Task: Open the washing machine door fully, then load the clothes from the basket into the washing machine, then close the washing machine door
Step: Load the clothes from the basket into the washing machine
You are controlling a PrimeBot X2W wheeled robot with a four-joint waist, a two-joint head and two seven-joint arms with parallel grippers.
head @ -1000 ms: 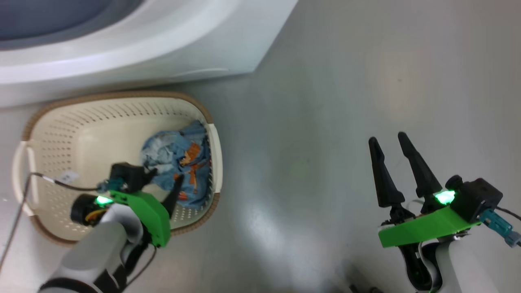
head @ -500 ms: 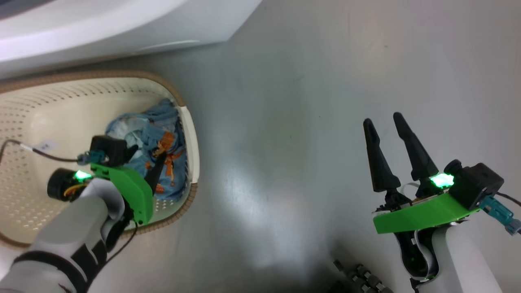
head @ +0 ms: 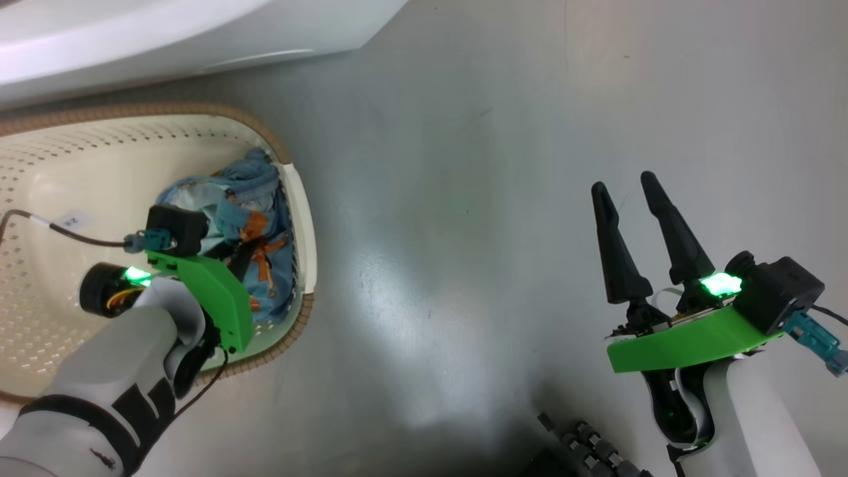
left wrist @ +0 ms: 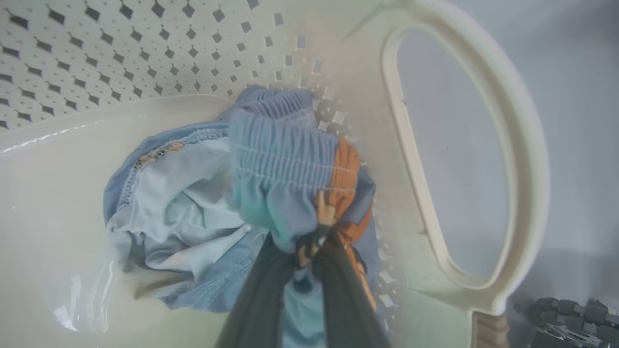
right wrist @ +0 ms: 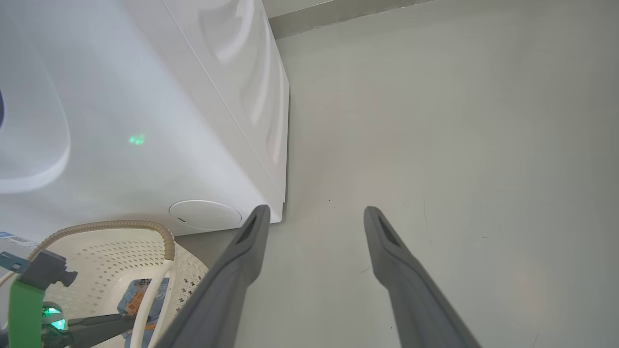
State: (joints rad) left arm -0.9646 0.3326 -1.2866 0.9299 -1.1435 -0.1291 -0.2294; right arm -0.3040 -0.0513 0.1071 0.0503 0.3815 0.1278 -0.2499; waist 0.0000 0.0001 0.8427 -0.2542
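Cream-white basket, head view: the rounded, perforated plastic basket (head: 132,142) with a brown woven-look rim stands on the grey floor (head: 464,199) at the left, just in front of the white boxy washing machine (head: 165,33).
Clothes, head view: the soft light-blue clothes (head: 232,205), printed with orange figures, lie bunched against the basket's right wall.
Left gripper, head view: the left gripper (head: 246,246) reaches into the basket from the near side, with its dark fingers in the fabric.
Right gripper, head view: the right gripper (head: 623,183) hangs over bare floor at the right, well apart from the basket. Its jaws are wide and hold nothing.
Left wrist view: the jaws are narrow and the tips pinch a gathered fold of the clothes (left wrist: 217,193). The rest of the bundle spreads left of the tips, away from the white side handle (left wrist: 508,145).
Right wrist view: the fingers stand apart over the floor, and the machine's corner lies to the left.
Coming move, judged: the left arm is nearer. The fold lies at its tips and the machine lies beyond the basket's far rim, so lift clear of the rim first.
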